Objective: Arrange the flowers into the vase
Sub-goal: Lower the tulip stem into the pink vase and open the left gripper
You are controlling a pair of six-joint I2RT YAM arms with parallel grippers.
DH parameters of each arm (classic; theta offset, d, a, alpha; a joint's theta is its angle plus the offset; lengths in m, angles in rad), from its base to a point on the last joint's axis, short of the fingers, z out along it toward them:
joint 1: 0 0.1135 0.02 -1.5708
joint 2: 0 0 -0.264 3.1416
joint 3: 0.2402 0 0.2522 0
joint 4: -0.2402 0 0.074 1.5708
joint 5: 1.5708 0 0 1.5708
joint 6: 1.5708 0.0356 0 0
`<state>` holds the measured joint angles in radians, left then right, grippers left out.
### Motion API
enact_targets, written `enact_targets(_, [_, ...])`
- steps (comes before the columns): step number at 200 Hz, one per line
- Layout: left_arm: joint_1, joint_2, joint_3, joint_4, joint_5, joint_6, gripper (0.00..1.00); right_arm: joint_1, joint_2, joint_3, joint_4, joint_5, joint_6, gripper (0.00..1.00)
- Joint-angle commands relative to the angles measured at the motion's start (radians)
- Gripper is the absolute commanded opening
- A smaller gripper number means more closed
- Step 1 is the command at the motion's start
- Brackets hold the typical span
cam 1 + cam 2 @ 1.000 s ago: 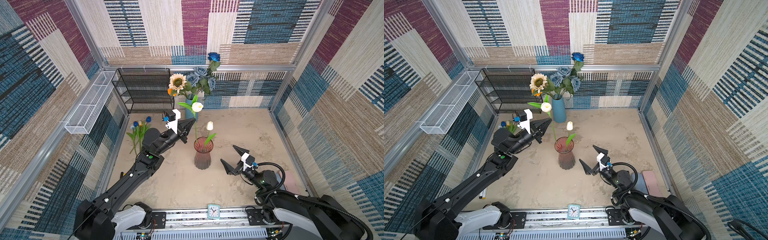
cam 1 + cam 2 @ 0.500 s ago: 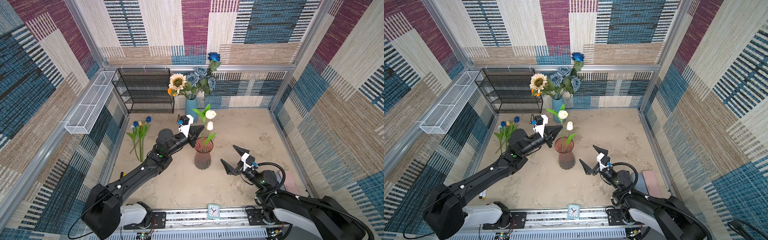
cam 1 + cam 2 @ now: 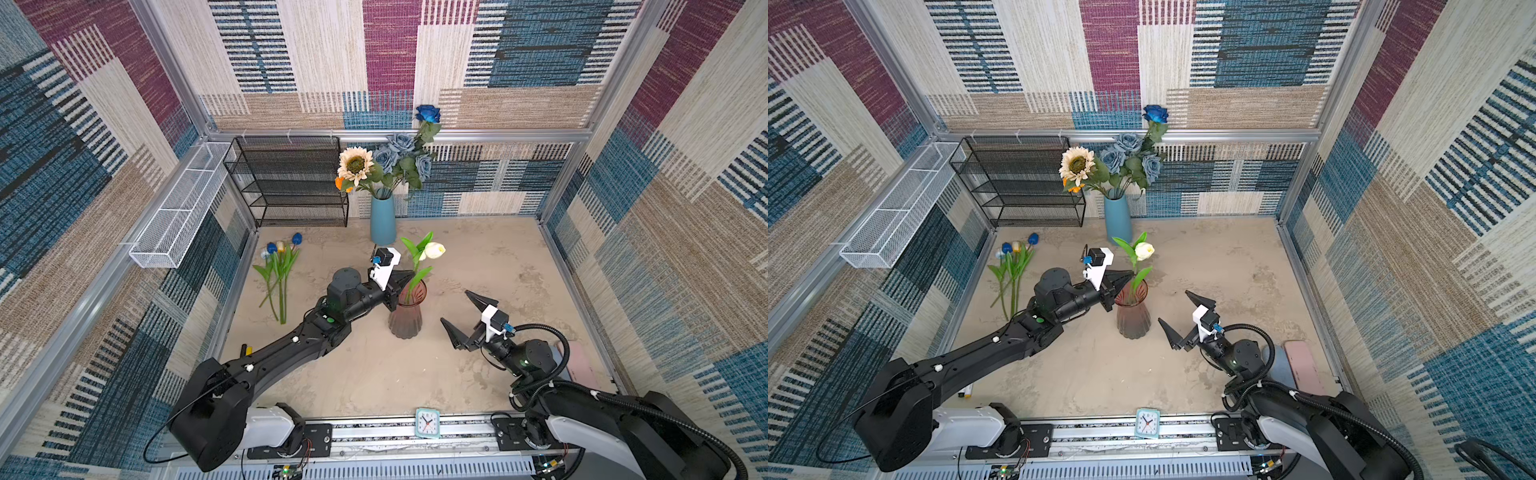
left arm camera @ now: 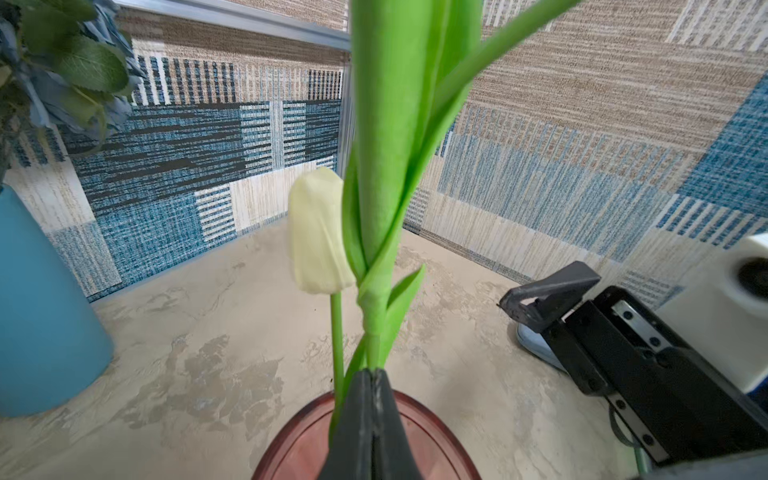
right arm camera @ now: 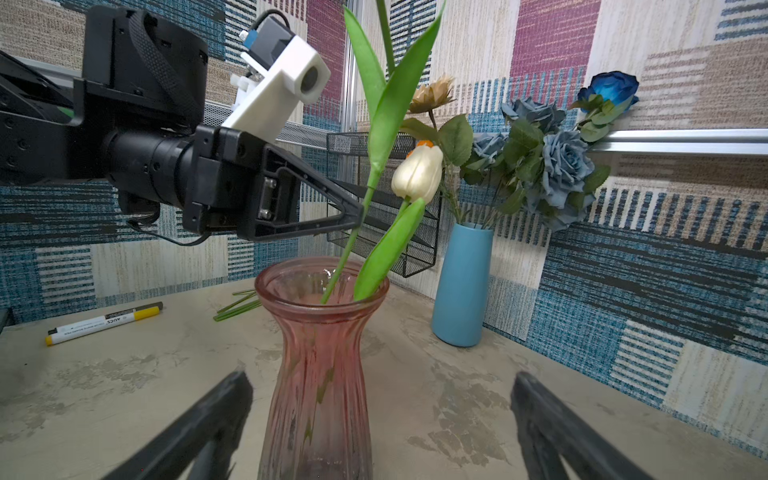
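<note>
My left gripper [image 3: 410, 275] [image 3: 1131, 275] [image 4: 372, 372] is shut on the green stem of a white tulip [image 3: 435, 249] [image 3: 1144, 250], just above the mouth of the pink glass vase [image 3: 405, 321] [image 3: 1133, 321] [image 5: 320, 374]. The held stem's lower end dips inside the vase rim [image 4: 291, 428]. Another white tulip [image 5: 417, 172] [image 4: 318, 232] stands in the vase. Several more tulips [image 3: 282, 270] [image 3: 1015, 266] lie on the table at the left. My right gripper [image 3: 454, 306] [image 3: 1173, 306] [image 5: 380, 386] is open and empty, just right of the vase, facing it.
A blue vase [image 3: 382, 220] [image 5: 461, 286] with roses and a sunflower stands at the back. Behind it to the left are a black wire shelf [image 3: 291, 183] and a white wire basket [image 3: 178, 208]. A marker [image 5: 104, 322] lies left, a small clock [image 3: 427, 422] at the front edge.
My left gripper has carried the tulip rightward from left of the vase to over its mouth, and the stem now enters the vase. The right arm has stayed still.
</note>
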<state>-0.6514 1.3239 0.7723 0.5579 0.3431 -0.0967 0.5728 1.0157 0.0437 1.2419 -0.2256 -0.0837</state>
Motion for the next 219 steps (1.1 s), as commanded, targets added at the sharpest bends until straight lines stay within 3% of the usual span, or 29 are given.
enact_targets(1, [-0.005, 0.006, -0.012, 0.033, 0.000, 0.037, 0.09, 0.001, 0.001, 0.007, 0.011, 0.004, -0.002, 1.00])
enact_targets(43, [-0.008, -0.028, -0.057, 0.028, -0.020, 0.040, 0.22, 0.001, 0.010, 0.010, 0.009, 0.006, -0.002, 1.00])
enact_targets(91, [-0.008, -0.073, -0.059, -0.052, -0.055, 0.063, 0.23, 0.001, 0.036, 0.017, 0.018, -0.001, 0.002, 1.00])
enact_targets(126, [-0.006, -0.113, -0.045, -0.115, -0.112, 0.071, 0.29, 0.001, 0.037, 0.018, 0.018, 0.002, -0.001, 1.00])
enact_targets(143, [-0.004, -0.153, -0.038, -0.159, -0.154, 0.096, 0.35, 0.001, 0.036, 0.017, 0.017, -0.002, 0.001, 1.00])
enact_targets(162, [0.007, -0.192, -0.023, -0.226, -0.237, 0.123, 0.50, 0.001, 0.038, 0.018, 0.018, -0.009, 0.002, 1.00])
enact_targets(171, [0.025, -0.198, -0.006, -0.277, -0.294, 0.127, 0.56, 0.001, 0.037, 0.018, 0.018, -0.012, 0.004, 1.00])
enact_targets(190, [0.098, -0.193, 0.056, -0.424, -0.380, 0.116, 0.60, 0.001, 0.031, 0.016, 0.018, -0.015, 0.006, 1.00])
enact_targets(198, [0.146, -0.182, 0.083, -0.487, -0.406, 0.088, 0.64, 0.001, 0.028, 0.015, 0.018, -0.015, 0.006, 1.00])
enact_targets(219, [0.298, -0.121, 0.171, -0.672, -0.478, -0.009, 0.65, 0.001, 0.019, 0.012, 0.019, -0.016, 0.008, 1.00])
